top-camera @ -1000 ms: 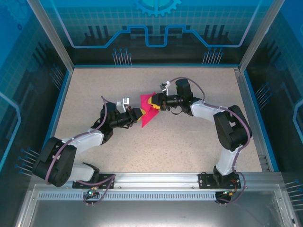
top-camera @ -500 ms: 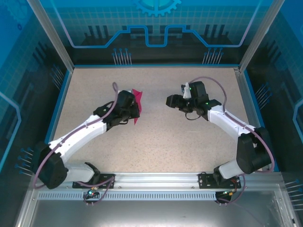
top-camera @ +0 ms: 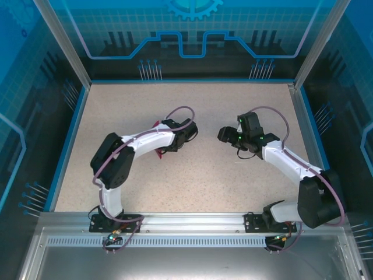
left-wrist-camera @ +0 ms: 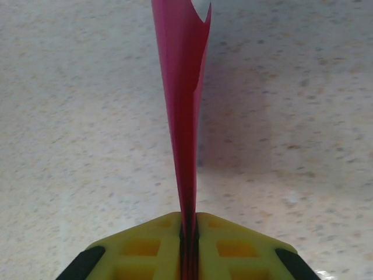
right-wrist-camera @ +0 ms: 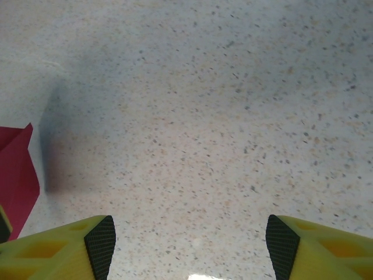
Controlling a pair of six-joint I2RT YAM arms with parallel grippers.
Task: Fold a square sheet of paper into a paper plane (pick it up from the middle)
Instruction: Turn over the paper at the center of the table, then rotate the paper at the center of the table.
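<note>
The left hand (left-wrist-camera: 187,226) is pinched tight on the paper (left-wrist-camera: 183,99). Its yellow fingers (left-wrist-camera: 145,248) press the folded magenta sheet between them. The sheet stands edge-on and runs to the top of the left wrist frame, above the speckled surface (top-camera: 233,186). From above, bits of the paper (top-camera: 162,153) show on either side of the left forearm, left of centre. The right hand (right-wrist-camera: 189,245) is spread wide and holds nothing, over bare surface right of centre. A corner of the paper (right-wrist-camera: 14,175) shows at the left edge of its view.
</note>
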